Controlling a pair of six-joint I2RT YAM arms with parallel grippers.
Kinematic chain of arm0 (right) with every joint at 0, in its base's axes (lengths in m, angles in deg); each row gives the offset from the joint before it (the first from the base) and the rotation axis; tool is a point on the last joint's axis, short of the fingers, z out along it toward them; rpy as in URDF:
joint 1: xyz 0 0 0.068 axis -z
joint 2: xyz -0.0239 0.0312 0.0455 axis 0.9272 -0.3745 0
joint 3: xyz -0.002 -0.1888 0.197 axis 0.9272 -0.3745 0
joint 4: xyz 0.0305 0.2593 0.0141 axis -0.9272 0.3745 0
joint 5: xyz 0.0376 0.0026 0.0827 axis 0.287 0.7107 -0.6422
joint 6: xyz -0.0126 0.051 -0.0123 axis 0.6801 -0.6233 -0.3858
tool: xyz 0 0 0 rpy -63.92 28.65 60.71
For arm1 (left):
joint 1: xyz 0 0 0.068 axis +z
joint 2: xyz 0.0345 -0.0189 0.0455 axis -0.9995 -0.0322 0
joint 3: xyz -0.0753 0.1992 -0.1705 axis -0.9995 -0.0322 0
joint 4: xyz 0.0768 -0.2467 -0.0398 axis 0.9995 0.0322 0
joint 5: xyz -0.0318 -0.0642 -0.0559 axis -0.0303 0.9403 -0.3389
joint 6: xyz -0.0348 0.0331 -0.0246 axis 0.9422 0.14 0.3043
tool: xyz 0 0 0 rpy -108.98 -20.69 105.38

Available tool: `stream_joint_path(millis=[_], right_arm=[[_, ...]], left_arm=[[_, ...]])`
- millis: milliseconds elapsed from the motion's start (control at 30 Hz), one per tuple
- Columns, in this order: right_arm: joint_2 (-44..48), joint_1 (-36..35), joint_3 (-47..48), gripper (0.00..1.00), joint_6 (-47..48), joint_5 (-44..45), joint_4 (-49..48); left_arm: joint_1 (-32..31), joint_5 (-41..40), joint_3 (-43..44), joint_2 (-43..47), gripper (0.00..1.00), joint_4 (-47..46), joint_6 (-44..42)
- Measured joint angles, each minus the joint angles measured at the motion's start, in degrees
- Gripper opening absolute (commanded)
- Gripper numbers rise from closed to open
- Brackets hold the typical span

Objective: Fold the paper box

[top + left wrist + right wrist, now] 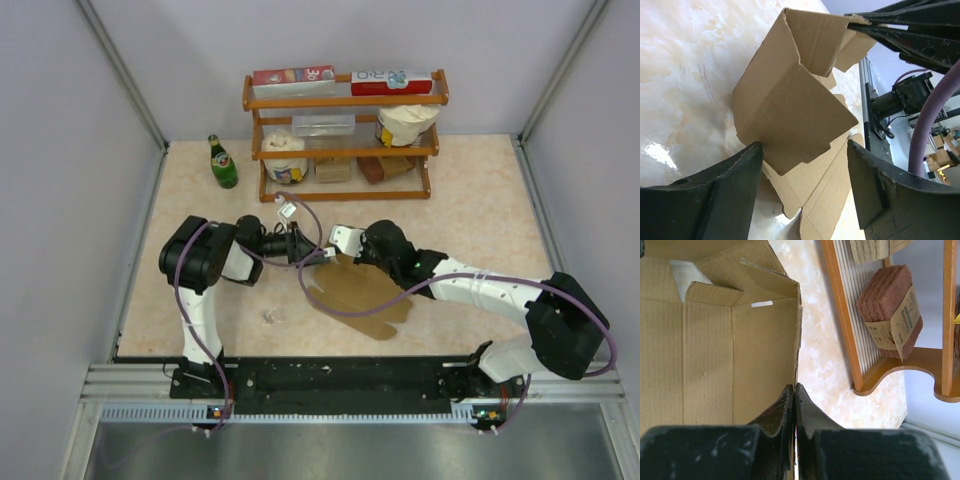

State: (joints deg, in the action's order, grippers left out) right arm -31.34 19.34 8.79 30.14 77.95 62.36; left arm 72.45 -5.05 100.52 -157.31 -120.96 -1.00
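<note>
The paper box [362,291] is a plain brown cardboard sheet, partly folded, lying mid-table with one wall raised at its far left. My right gripper [338,247] is shut on the top edge of that raised wall. In the right wrist view its fingers [794,386] pinch the wall's edge, with the box's inside [705,365] to the left. My left gripper [306,251] is open just left of the box. In the left wrist view its jaws [804,147] stand wide apart, with a raised flap of the box [790,110] between and beyond them. I cannot tell if they touch it.
A wooden shelf [345,135] stands at the back with red-and-white cartons [293,76] on top and brown pads [890,310] on a lower level. A green bottle [222,162] stands left of it. A small clear scrap [272,316] lies near the front left.
</note>
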Motion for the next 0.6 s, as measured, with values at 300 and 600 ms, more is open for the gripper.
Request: stream_joint_path(millis=[300, 600], right_arm=[[0.0, 0.0, 0.0, 0.00, -0.1, 0.0, 0.0], [0.0, 0.0, 0.0, 0.00, -0.1, -0.2, 0.0]], left_arm=[[1.7, 0.6, 0.7, 3.0, 0.78, -0.1, 4.2], [6.6, -2.0, 1.6, 6.6, 0.68, -0.8, 6.8]])
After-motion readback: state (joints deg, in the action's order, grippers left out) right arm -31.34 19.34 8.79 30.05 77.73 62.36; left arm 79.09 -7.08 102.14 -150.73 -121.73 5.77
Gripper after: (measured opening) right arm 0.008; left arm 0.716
